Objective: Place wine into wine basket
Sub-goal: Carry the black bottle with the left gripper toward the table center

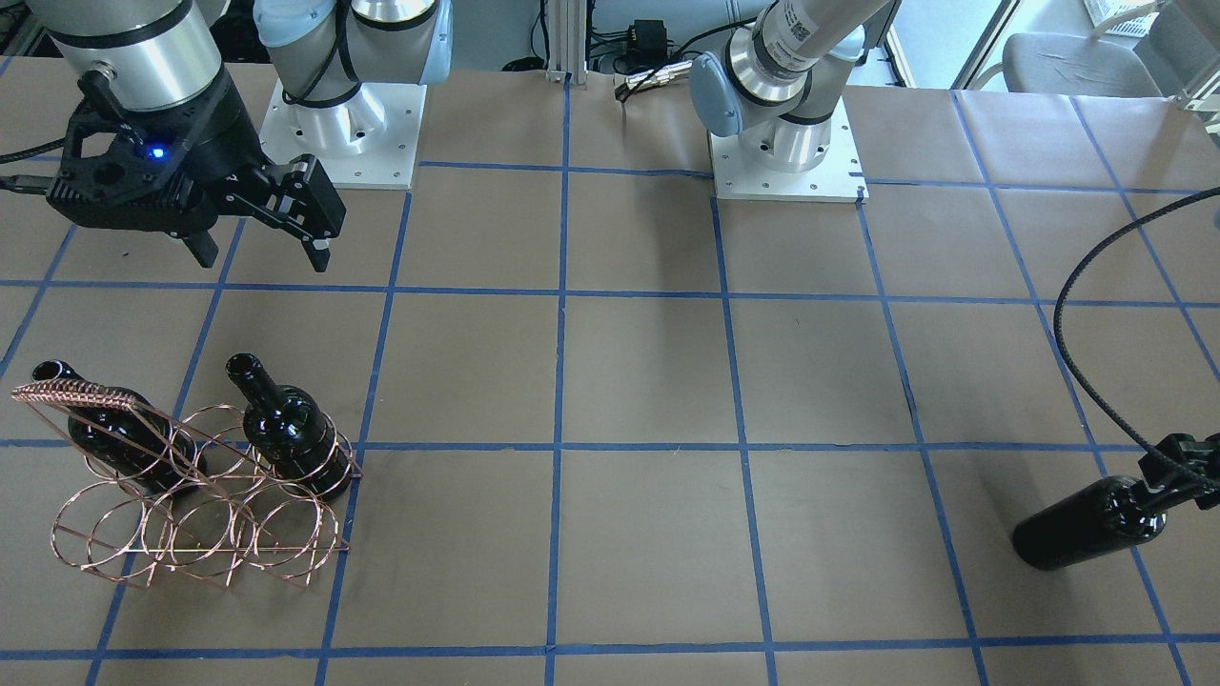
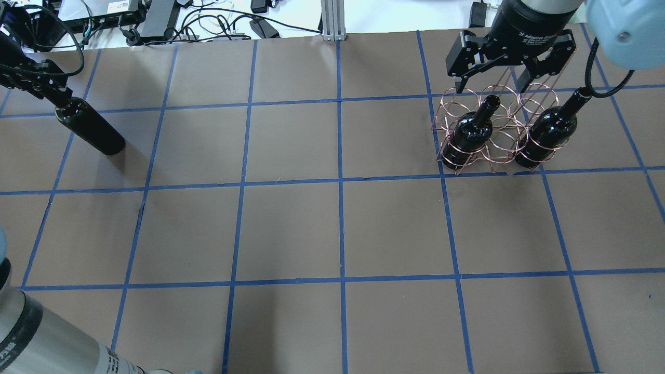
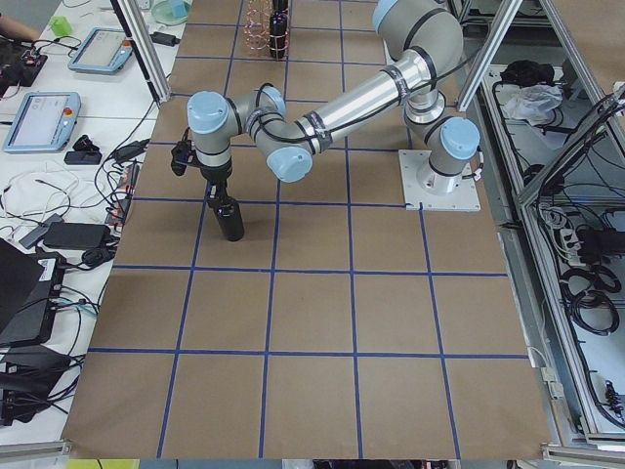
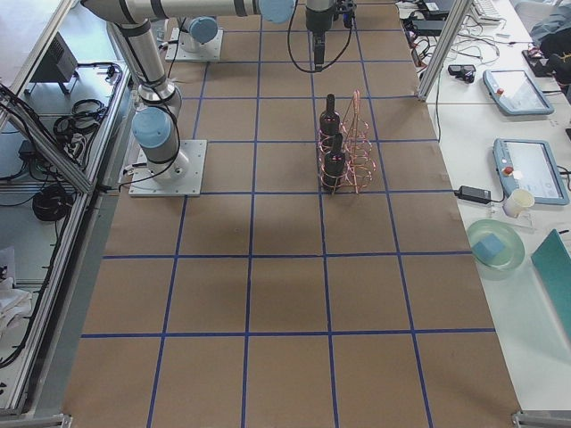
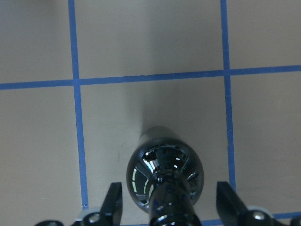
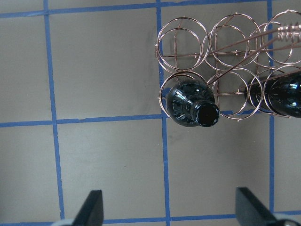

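Observation:
A glossy black wine bottle (image 2: 91, 127) stands upright on the table at the far left. My left gripper (image 2: 49, 93) sits over its neck. In the left wrist view the fingers (image 5: 113, 200) stand apart on both sides of the neck (image 5: 169, 207) without touching it, so the gripper is open. The copper wire wine basket (image 2: 499, 111) stands at the far right with two more bottles (image 2: 470, 130) (image 2: 550, 130) in its outer rings; the ring between them is empty. My right gripper (image 2: 493, 83) hovers above the basket, open and empty.
The brown paper table (image 2: 337, 228) has a blue tape grid. The arm bases (image 1: 786, 143) (image 1: 343, 124) stand at the robot's edge. A black cable (image 1: 1077, 314) loops above the table near the left gripper. Cables and boxes (image 2: 156, 21) lie beyond the far edge.

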